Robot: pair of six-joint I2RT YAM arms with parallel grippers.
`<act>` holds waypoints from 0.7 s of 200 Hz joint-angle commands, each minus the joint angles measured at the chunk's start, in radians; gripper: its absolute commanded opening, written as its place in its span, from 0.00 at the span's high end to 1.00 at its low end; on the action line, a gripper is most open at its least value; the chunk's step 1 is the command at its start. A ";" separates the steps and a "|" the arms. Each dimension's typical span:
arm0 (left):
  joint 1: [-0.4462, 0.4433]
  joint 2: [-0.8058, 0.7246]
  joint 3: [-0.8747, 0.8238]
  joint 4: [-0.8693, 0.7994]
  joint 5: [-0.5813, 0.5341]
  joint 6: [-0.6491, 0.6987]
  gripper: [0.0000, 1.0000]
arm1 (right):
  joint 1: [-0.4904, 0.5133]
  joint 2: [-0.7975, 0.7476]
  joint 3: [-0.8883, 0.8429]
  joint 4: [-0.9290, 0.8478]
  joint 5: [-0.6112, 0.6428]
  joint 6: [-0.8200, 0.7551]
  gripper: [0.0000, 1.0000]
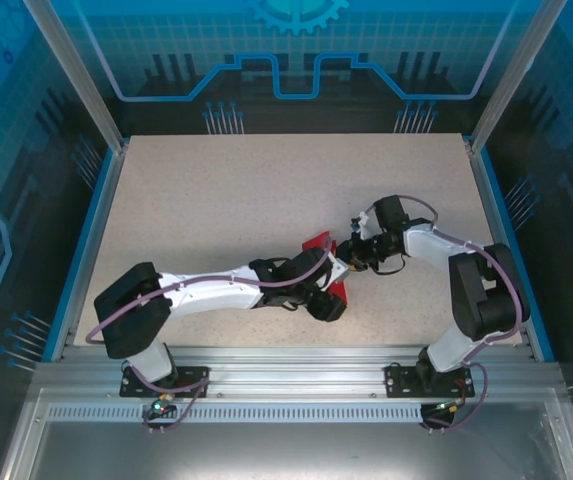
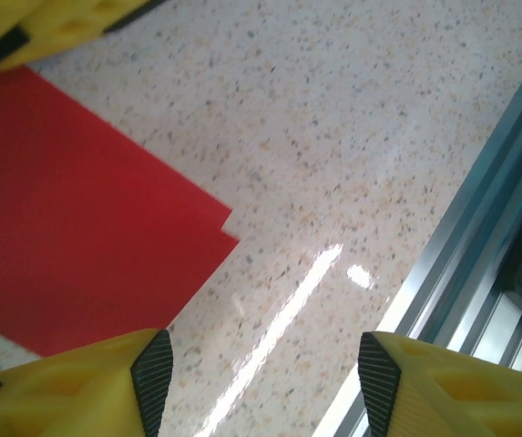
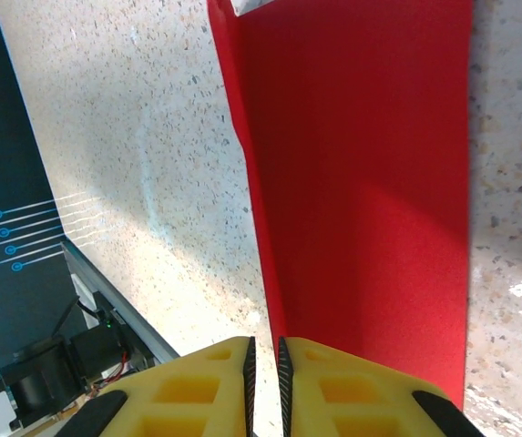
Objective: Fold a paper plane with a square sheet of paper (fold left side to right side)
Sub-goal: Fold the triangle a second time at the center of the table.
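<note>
Top external: one red paper sheet [image 1: 316, 242]

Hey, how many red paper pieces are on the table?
1. The red sheet lies mid-table, folded, its edge pinched in the right gripper, a corner beside the open left gripper. The arms cover part, so another could be hidden.

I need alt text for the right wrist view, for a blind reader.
A red paper sheet lies on a speckled table, running from top to bottom. The right gripper, yellow fingers nearly together, meets its left edge at the bottom.
</note>
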 commanded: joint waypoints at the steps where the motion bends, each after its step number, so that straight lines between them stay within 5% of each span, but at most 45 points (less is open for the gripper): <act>1: -0.019 0.033 0.057 -0.038 -0.052 0.015 0.39 | 0.022 -0.008 0.012 -0.028 -0.018 0.024 0.83; 140: -0.052 0.174 0.194 -0.154 -0.220 -0.024 0.38 | 0.027 0.014 0.020 -0.018 -0.012 0.036 0.84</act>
